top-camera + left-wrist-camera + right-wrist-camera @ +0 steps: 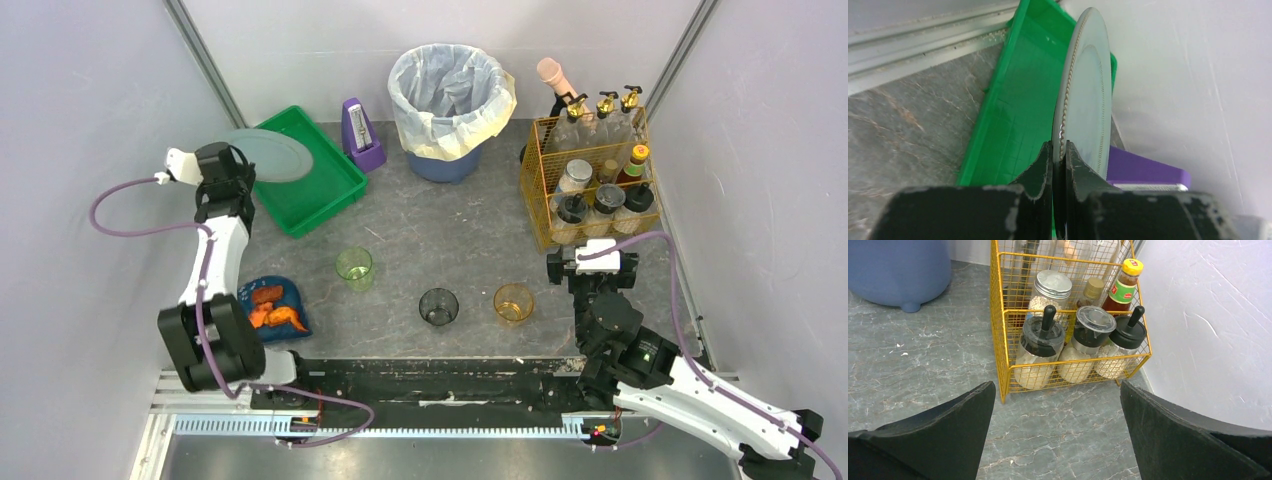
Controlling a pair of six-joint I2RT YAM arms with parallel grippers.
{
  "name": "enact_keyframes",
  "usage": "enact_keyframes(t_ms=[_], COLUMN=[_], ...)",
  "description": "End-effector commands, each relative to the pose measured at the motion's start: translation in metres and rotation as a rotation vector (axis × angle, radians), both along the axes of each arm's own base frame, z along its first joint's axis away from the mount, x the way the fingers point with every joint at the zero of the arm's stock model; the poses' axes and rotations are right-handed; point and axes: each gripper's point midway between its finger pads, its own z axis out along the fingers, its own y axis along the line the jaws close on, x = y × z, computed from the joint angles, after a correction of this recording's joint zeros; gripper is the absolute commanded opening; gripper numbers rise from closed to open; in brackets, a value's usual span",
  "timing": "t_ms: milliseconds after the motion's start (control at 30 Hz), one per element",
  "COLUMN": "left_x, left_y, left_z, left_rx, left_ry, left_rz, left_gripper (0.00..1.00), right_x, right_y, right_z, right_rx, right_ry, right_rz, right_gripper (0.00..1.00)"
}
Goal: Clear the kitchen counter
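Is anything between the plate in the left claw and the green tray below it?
Nothing visible. The plate, pinched at its rim by the left claw, hangs over the green tray; the tray floor that shows is bare.

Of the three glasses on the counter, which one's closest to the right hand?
The amber glass, rightmost of the three, just left of the open right hand. The dark glass stands mid-row; the green glass is farthest off.

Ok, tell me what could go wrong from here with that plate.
1. The left gripper pinches the plate only at its rim, so it could swing or slip out.
2. Seen from above, the plate hangs partly beyond the wall of the green tray; releasing now might clip that edge.
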Motion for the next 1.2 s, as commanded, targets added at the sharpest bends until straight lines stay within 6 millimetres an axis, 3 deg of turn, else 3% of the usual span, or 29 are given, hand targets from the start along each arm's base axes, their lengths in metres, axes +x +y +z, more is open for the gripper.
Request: enact_keyframes(t_ms=[0, 167, 367, 567, 733, 867, 1167], left_x=[0.047, 0.09, 0.139, 0.175, 0.185, 0.19, 0.173], left_y=[0.013, 0.023, 0.027, 0.025, 0.025, 0.023, 0.024], left_z=[0.068, 0.036, 0.012, -0.019, -0.047, -0.071, -0.097], left_rx=[-0.079, -0.062, -0.02, -0.002, 0.005, 0.025, 0.092], left_ry=[-0.362, -0.302, -0.249, -0.169, -0.09, -0.008, 0.177], left_rz=[0.071, 0.08, 0.051, 0.014, -0.004, -0.039, -0.086], left_gripper=[0.02, 0.02, 0.04, 0.13, 0.29, 0.34, 0.58], right_x=[0.0, 0.001, 0.003, 0.004, 0.005, 0.005, 0.004], right_y=[0.002, 0.003, 0.002, 0.003, 0.004, 0.004, 0.005], right_z=[0.005, 0.001, -0.004, -0.008, -0.01, -0.01, -0.008], right_rx=[0.039, 0.01, -0.028, -0.07, -0.088, -0.088, -0.069], right_ry=[-0.017, -0.003, 0.012, 0.026, 0.033, 0.032, 0.023], right_rz=[0.01, 0.002, -0.015, -0.027, -0.029, -0.026, -0.014], right_gripper=[0.98, 0.98, 0.98, 0.98, 0.98, 0.98, 0.98])
